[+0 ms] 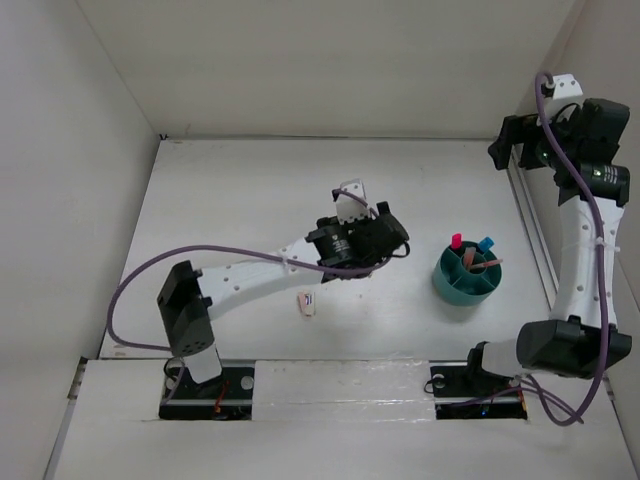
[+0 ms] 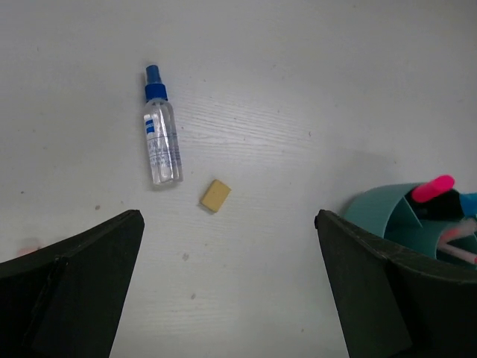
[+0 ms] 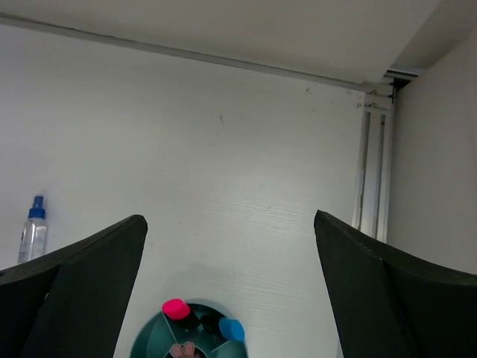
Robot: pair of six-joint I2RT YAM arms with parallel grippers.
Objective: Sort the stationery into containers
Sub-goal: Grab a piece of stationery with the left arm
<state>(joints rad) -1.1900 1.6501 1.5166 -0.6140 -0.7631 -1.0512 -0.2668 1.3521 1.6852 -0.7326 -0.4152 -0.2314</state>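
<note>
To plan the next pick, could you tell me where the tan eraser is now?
In the left wrist view, the tan eraser lies on the table beside the clear bottle's base, apart from it, left of the teal cup.

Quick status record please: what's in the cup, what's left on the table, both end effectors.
Container: round teal plastic organiser cup
In cup: pink-capped black highlighter, blue-capped black highlighter, thin pinkish pens
On table: clear blue-capped bottle lying flat, tan eraser cube beside it, small pinkish stapler
Left end effector: open, empty
Right end effector: open, empty
</note>
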